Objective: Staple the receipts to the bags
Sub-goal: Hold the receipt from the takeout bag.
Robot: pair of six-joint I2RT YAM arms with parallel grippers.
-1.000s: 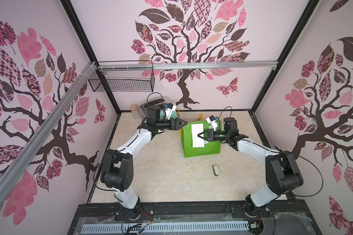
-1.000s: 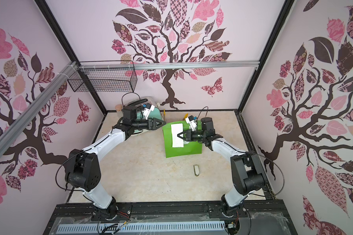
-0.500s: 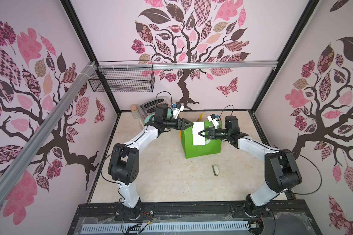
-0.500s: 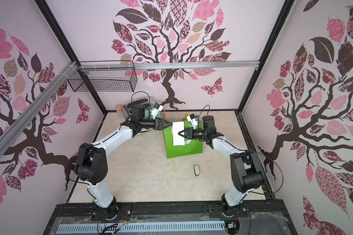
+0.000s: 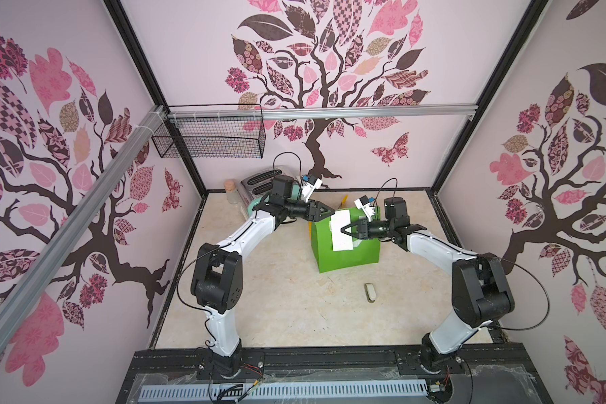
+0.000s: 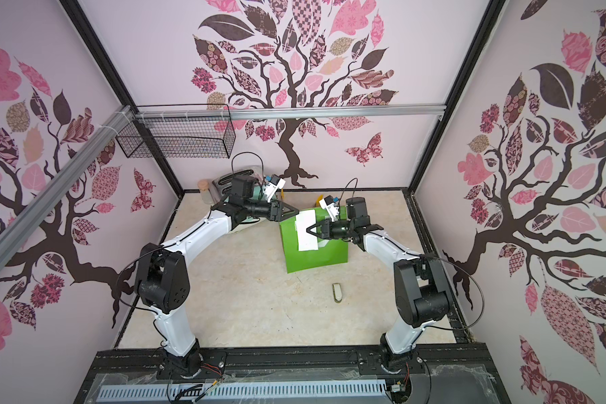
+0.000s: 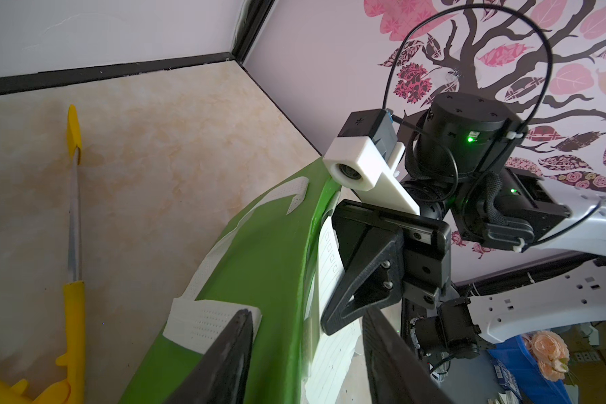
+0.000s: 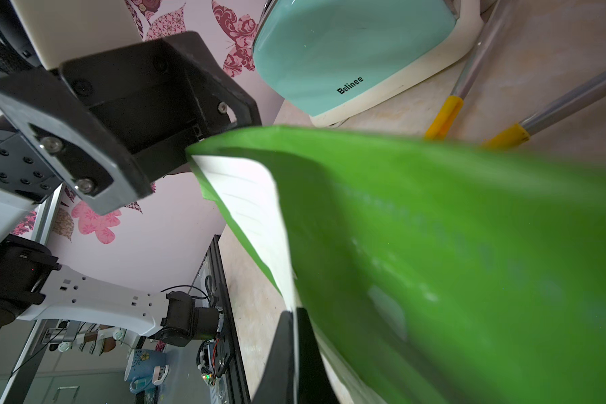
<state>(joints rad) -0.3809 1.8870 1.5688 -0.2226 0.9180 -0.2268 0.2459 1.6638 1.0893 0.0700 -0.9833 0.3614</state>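
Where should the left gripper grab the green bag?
Probably the far corner of the bag, beside the receipt, approached from the toaster side, one jaw on each face: that edge is thin and free, and the right gripper pins the middle.

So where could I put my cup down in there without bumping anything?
The widest bare stretch is the front of the tabletop, between the black rail and the green bag, with only a small pale object on it. The back is crowded: toaster, jar, yellow tool, and the left end effector and right end effector at the bag and its receipt.
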